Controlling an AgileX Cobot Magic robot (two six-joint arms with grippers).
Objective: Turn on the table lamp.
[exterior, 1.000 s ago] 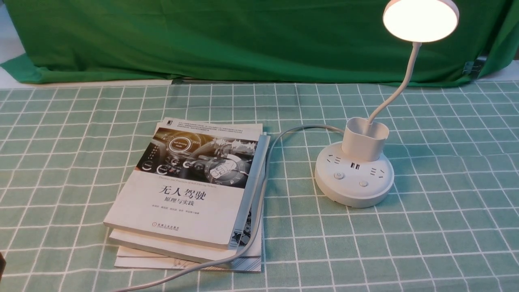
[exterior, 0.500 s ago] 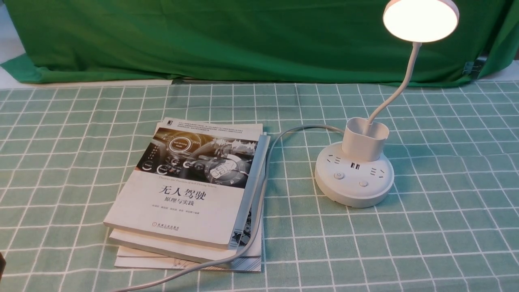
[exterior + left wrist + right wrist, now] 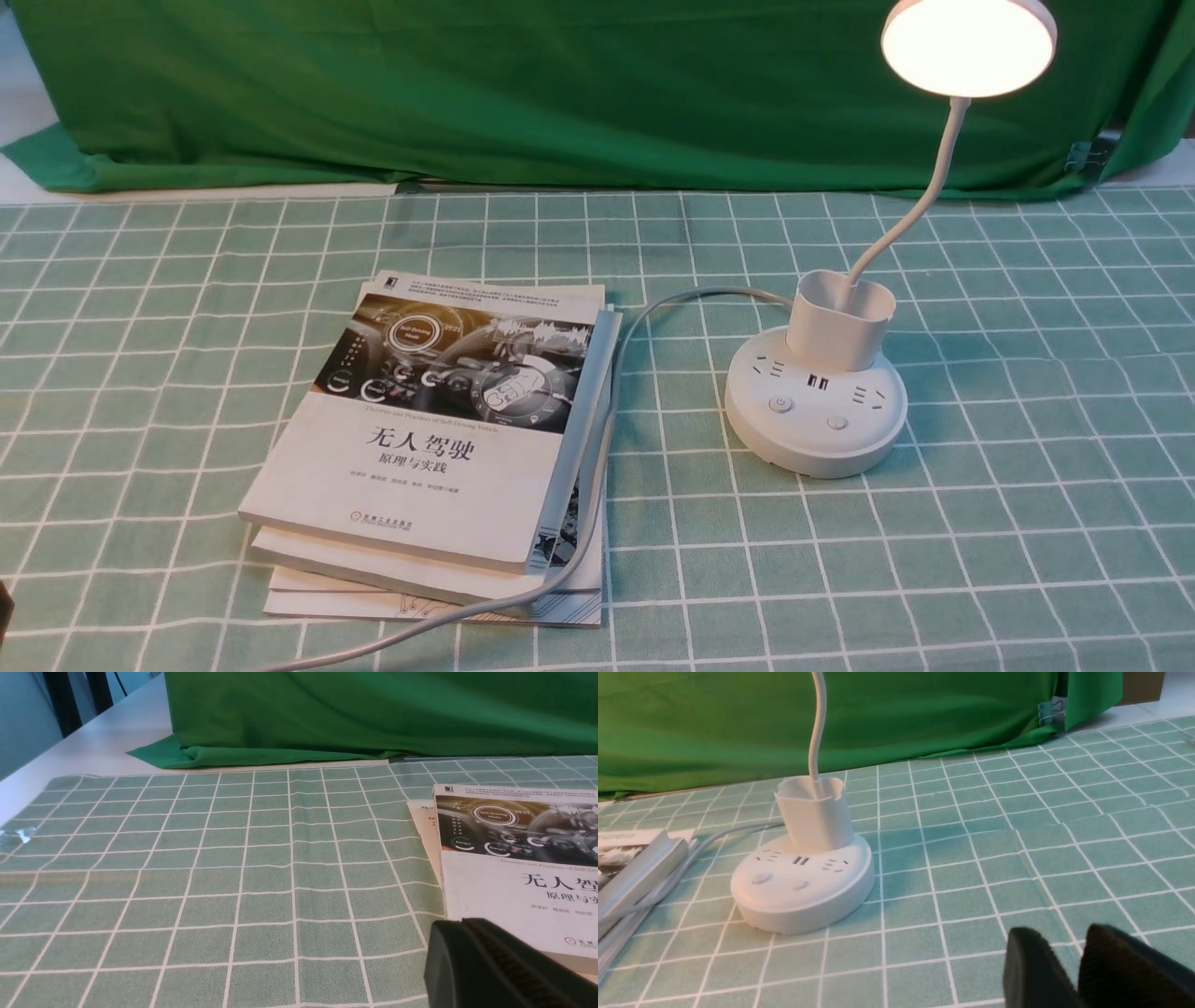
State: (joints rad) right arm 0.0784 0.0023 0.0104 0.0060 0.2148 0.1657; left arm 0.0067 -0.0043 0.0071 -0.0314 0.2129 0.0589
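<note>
One lamp (image 3: 817, 443), lit, base flat on the counter (image 3: 1027, 523), right half of the front view; the R arm is judged nearer. Its long axis runs upright: the neck (image 3: 945, 168) rises from the cup (image 3: 836, 336) and bends toward the robot's R, w/ the glowing head (image 3: 969, 47) on top. R end effector (image 3: 1062, 956) is well apart from the base, which lies beyond its fingertips and off their line, w/ no contact. Its fingers stand apart, a gap showing btwn them, nothing held. L end effector (image 3: 462, 926) appears to have its fingers together, nothing visible in them; it is near the books (image 3: 514, 905), and the lamp is out of its view.

Front view alone shows the head and its light; R wrist view cuts the neck off below it but shows the fingers, which the front view lacks. Power mark on one button (image 3: 780, 404) is legible in front view only.

Assessment: task looks done, no further press req'd. Next move, if any, should take the R arm away from the base; a second press could switch the light off.
</note>
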